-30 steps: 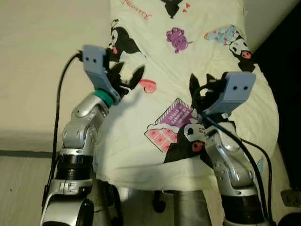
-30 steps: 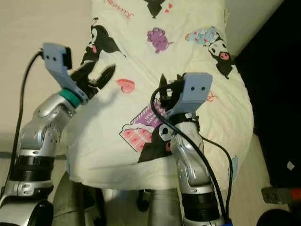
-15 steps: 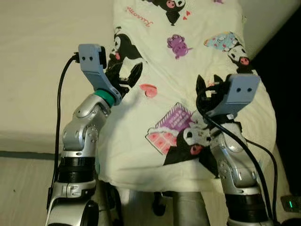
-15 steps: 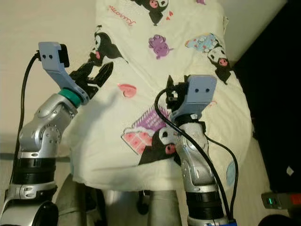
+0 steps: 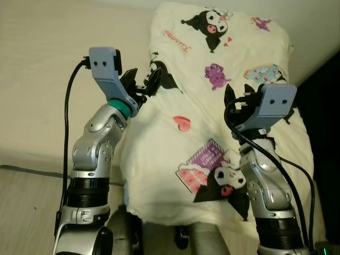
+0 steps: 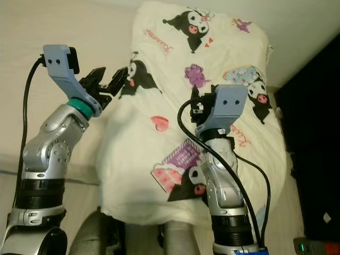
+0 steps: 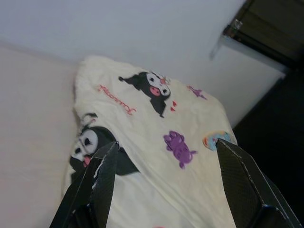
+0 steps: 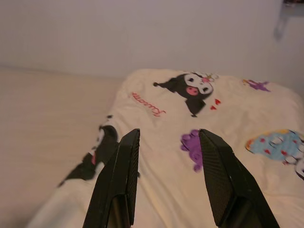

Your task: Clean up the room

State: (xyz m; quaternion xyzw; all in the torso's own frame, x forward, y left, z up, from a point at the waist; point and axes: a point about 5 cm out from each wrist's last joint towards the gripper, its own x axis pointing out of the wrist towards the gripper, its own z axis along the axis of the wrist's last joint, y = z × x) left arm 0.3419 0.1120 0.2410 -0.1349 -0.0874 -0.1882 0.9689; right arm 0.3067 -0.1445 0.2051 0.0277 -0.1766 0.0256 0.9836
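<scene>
A cream pillow printed with black cartoon figures lies on the beige bed, its near end hanging over the bed's edge toward me. My left gripper is open and hovers at the pillow's left edge beside a black figure. The left wrist view shows its fingers spread wide over the pillow. My right gripper is open too, raised above the middle right of the pillow with nothing between its fingers. Its camera mount hides most of it in the eye views.
A pale wall rises behind the bed. A dark gap runs along the pillow's right side, with dark furniture beyond it. Light floor shows below the bed's edge at lower left.
The view has shifted so the pillow's far end now shows. Both open grippers now sit farther along the pillow, the left one next to the black figure.
</scene>
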